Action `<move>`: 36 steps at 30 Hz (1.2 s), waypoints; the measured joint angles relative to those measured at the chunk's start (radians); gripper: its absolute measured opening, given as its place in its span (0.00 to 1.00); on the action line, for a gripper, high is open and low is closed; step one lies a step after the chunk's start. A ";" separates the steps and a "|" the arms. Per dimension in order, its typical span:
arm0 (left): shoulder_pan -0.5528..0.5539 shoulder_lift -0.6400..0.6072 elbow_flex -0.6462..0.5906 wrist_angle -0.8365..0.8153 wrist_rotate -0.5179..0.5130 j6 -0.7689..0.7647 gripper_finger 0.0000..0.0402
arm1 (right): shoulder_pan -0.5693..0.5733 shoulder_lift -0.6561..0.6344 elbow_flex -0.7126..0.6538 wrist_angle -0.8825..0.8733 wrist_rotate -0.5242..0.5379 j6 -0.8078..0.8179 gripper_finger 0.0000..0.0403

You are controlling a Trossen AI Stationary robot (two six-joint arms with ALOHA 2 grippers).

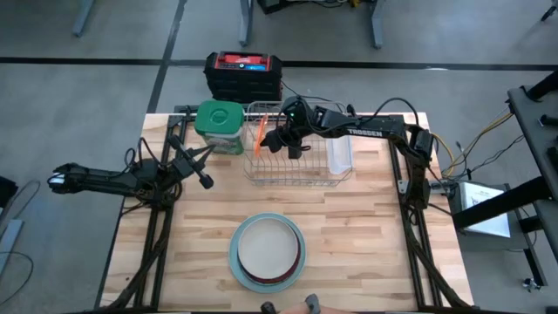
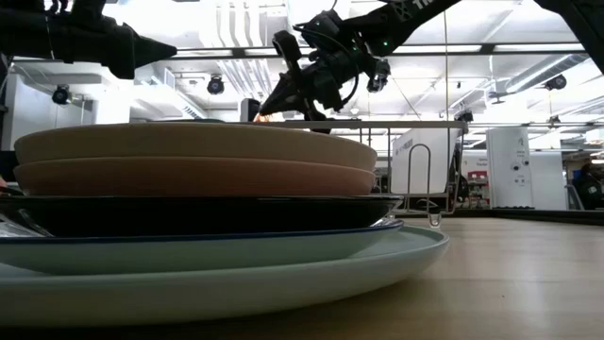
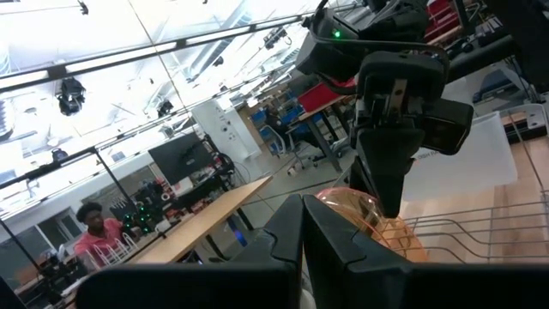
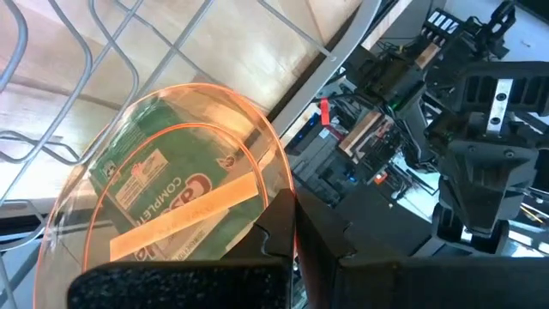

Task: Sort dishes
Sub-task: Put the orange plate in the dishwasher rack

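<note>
Two arms are out over the bench (image 1: 366,235), and much of what they do is hard to make out. From the low view, the stack of plates (image 2: 189,217) near the front edge fills the foreground and hides the lower part of the wire rack (image 2: 415,170) behind it. In the high view the same stack (image 1: 268,251) shows mostly its pale top plate, with a dark red rim and a light blue rim peeking out below; the plates between are covered. At the very front edge, something small and dark is cut off, and I cannot tell what it is.

The right tool (image 1: 273,142) reaches over the left end of the wire rack (image 1: 296,171) and is clenched on the rim of the orange plate (image 1: 259,135), which stands on edge at that end of the rack. Its wrist view shows the orange plate (image 4: 163,180) as see-through, with a green label visible through it. The green-lidded jar (image 1: 218,122) sits just beside the rack.

The left tool (image 1: 199,164) hovers at the left side of the bench, near the jar, its fingers pressed together on nothing. A clear tub (image 1: 340,150) stands in the right end of the rack.
</note>
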 joint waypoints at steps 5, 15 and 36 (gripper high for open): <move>0.000 0.000 0.000 0.000 0.000 0.000 0.00 | 0.000 0.000 0.000 -0.014 -0.026 0.004 0.00; 0.000 0.000 0.000 0.000 0.000 -0.001 0.00 | 0.000 0.028 0.001 -0.012 -0.028 -0.004 0.00; 0.000 0.002 0.000 -0.001 0.000 -0.001 0.00 | 0.000 0.068 0.001 0.013 -0.043 0.007 0.00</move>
